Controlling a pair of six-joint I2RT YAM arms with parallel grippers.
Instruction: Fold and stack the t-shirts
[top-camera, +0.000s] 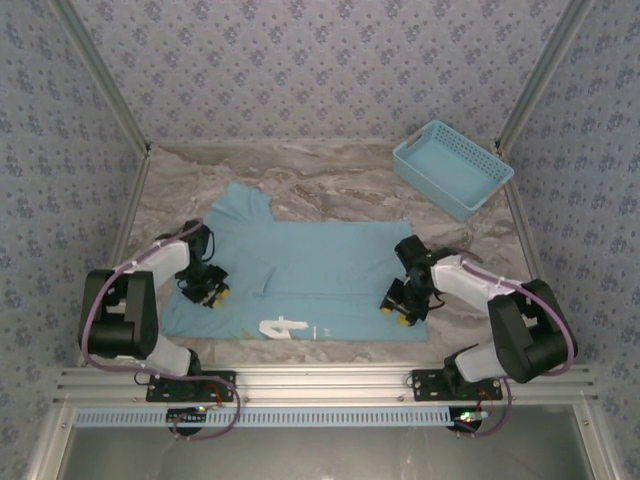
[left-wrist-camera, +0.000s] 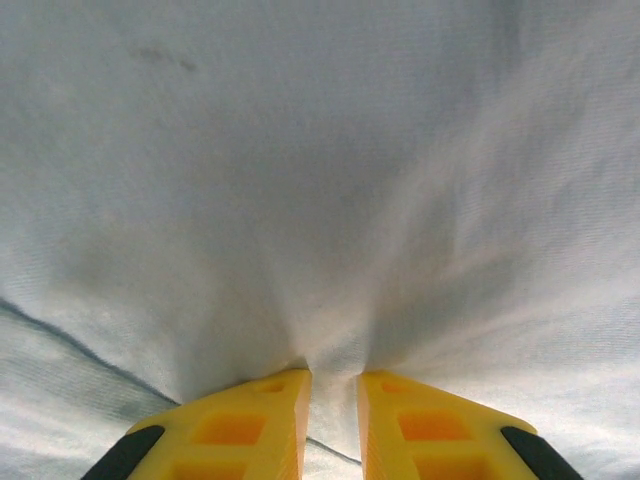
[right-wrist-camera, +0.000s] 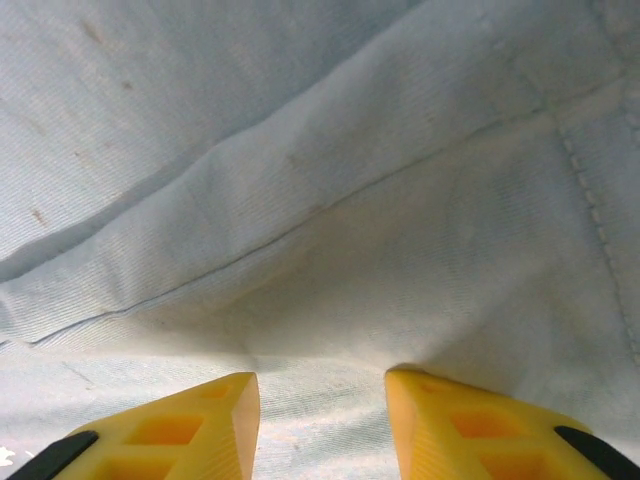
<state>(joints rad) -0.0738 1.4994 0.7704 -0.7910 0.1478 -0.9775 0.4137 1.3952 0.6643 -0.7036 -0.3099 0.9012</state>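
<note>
Now L end effector (left-wrist-camera: 333, 380) part open on t-shirt (top-camera: 320, 265); R end effector (right-wrist-camera: 320, 380) spread.

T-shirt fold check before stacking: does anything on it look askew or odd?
Yes. The t-shirt is not a neat rectangle: its far-left corner juts out toward the back, and fabric bunches into creases where the left pincer touches it.

High rear overview, two wrist close-ups (all on t-shirt (top-camera: 330, 270))
</note>
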